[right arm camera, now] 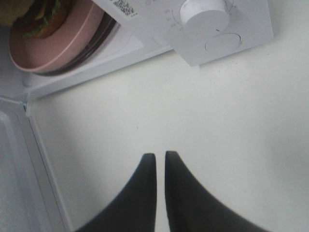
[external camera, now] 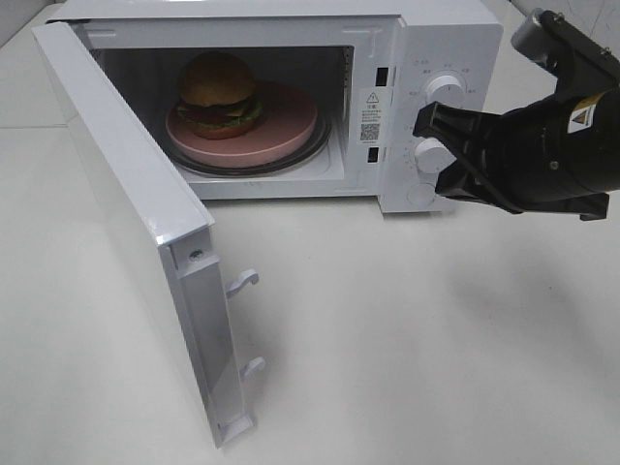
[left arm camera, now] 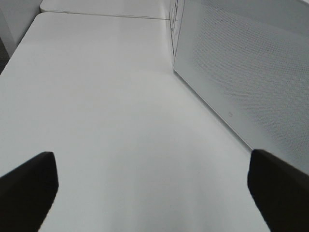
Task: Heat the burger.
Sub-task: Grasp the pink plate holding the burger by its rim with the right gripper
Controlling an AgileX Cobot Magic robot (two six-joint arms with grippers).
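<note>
Near left, the door (external camera: 126, 223) stands wide open, hinged at left, free edge toward the near side. Its outer mesh face is seen close beside the left tool (left arm camera: 152, 191), which is spread fully open w/ nothing in it. The left tool is judged nearer the door, so a shut-push would be made from that side, toward far right. The right tool (right arm camera: 159, 159) is closed & empty, held above the counter (external camera: 407, 339) just in front of the lower knob (external camera: 429, 155), w/ the upper knob (external camera: 447, 89) above it. Farther in, the burger (external camera: 217, 92) is set on a pink plate (external camera: 291, 126) inside the microwave (external camera: 455, 29), left of & beyond the right tool. It is round, so no long axis. A label (external camera: 369, 114) w/ warning triangle & QR code is seen right of the cavity, but its text is too small to be read. No brand can be made out.
</note>
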